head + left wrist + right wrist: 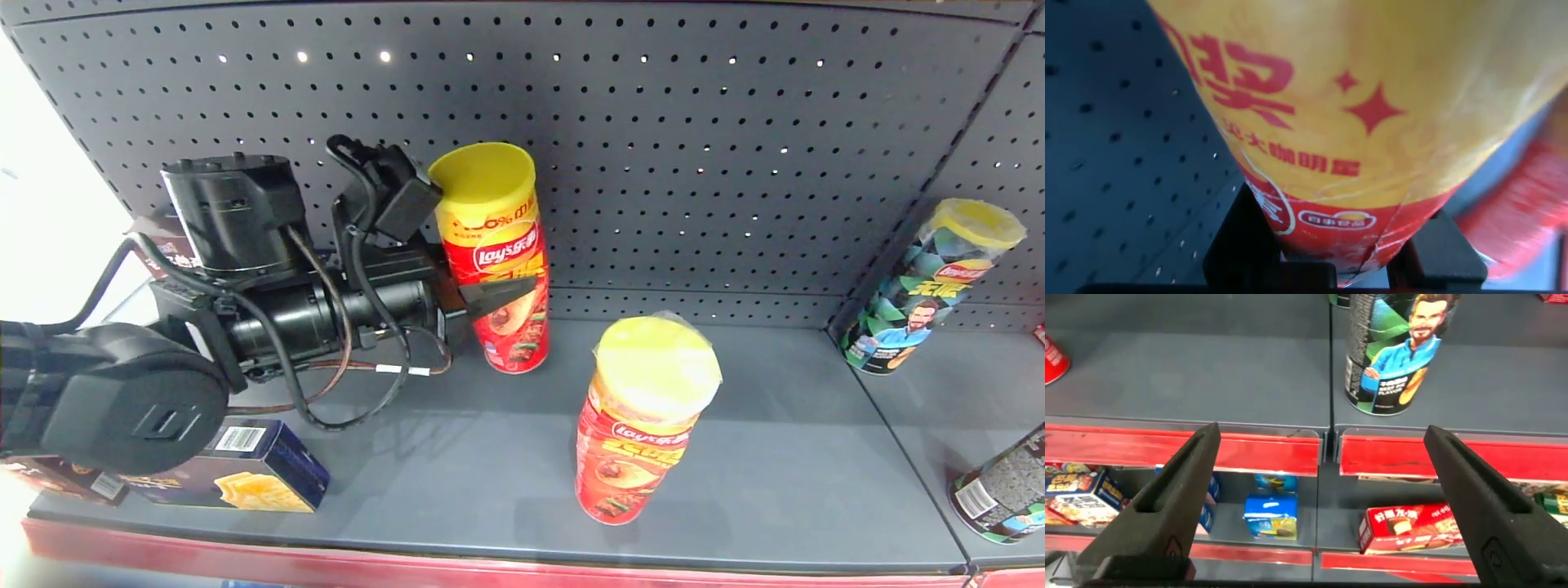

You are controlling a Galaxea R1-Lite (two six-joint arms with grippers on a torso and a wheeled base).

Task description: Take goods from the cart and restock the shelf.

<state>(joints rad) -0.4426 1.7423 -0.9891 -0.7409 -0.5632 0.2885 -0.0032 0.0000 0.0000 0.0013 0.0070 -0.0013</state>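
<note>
- At the back of the shelf (457, 457), close to the pegboard (653, 122), my left end effector (502, 302) is clamped on a red chip can (490, 237), one finger on each side of its lower half
- From the left wrist, the can's yellow and red wrap (1372, 122) sits between my two dark fingers (1241, 245), with the pegboard just beside it
- That can stands nearly upright with a slight lean. Its base looks to be on the shelf or just above it, and I cannot tell which
- A second red can (641, 416) with a yellow lid stands nearer the front edge, apart from the one I hold
- A green can (931, 294) stands in the neighbouring bay, and a blue box (253, 469) lies at the front under my left arm
- My right end effector (1323, 437) hangs in front of the shelf's red front rails (1249, 453) with its fingers spread wide and nothing between them. The green can (1392, 351) is above and beyond it
- As I judge it, this is the carrying step: the can is still on its way to its spot and not yet ready for letting go
- Once it is there I would settle the base flat and part the fingers just enough to clear the wrap
- Then I would draw straight back along my arm's line, because any sideways drag could tip this tall can into the pegboard or towards its neighbour
</note>
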